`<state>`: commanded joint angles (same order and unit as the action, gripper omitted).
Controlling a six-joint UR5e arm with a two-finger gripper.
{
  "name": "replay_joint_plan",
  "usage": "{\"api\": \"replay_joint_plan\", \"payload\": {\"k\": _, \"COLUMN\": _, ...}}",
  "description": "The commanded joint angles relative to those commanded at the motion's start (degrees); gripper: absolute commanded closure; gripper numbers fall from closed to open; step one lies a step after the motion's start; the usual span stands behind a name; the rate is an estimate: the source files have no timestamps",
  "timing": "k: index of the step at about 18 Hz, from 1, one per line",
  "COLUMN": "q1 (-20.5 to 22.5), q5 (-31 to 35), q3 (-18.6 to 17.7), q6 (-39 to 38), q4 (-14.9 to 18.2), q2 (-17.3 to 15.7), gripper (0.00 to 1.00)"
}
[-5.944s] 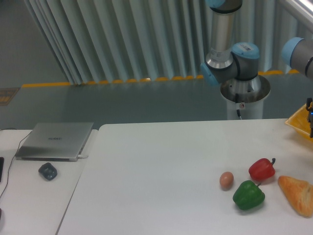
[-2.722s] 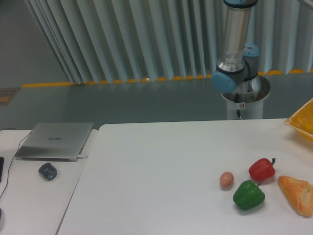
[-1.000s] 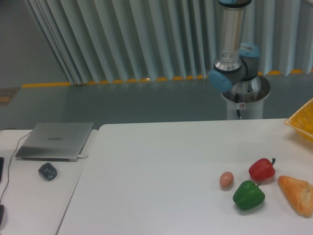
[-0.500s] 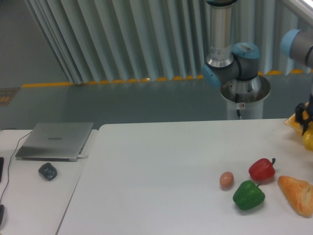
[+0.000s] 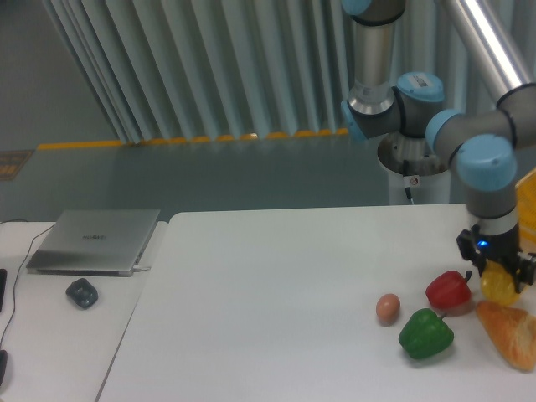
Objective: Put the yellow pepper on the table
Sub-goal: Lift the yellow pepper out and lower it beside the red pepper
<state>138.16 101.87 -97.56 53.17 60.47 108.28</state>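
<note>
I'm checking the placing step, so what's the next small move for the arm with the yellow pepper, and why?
Probably lower further, then open. The gripper holds the yellow pepper over the table, between the red pepper and the bread loaf. Whether it already touches the surface cannot be told, and the neighbours sit close, so go straight down.
</note>
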Motion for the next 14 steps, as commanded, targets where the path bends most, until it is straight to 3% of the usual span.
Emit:
{"api": "replay_joint_plan", "payload": {"k": 2, "q1": 0.0, "q5": -0.1, "q3": 0.1, "q6": -0.1, "q4": 0.0, "q2": 0.0, "gripper": 0.3}}
{"api": "replay_joint_plan", "payload": {"k": 3, "q1": -0.1, "q5": -0.2, "q3": 0.1, "q6": -0.1, "q4": 0.0, "q2": 0.0, "gripper": 0.24}}
{"api": "replay_joint_plan", "payload": {"k": 5, "q1": -0.1, "q5": -0.2, "q3": 0.3, "q6": 0.0, "q4": 0.0, "q2": 0.1, "gripper": 0.0}}
{"api": "replay_joint_plan", "payload": {"k": 10, "q1": -0.5, "q5": 0.0, "q3": 1.2, "q6": 1.1, "q4": -0.1, "q2": -0.7, "gripper": 0.0}}
{"api": "replay_joint_plan", "payload": {"k": 14, "q1": 0.0, "q5": -3.1, "q3": 4.8, "q6": 1.4, "q4": 0.7, "q2": -1.8, "gripper": 0.0}}
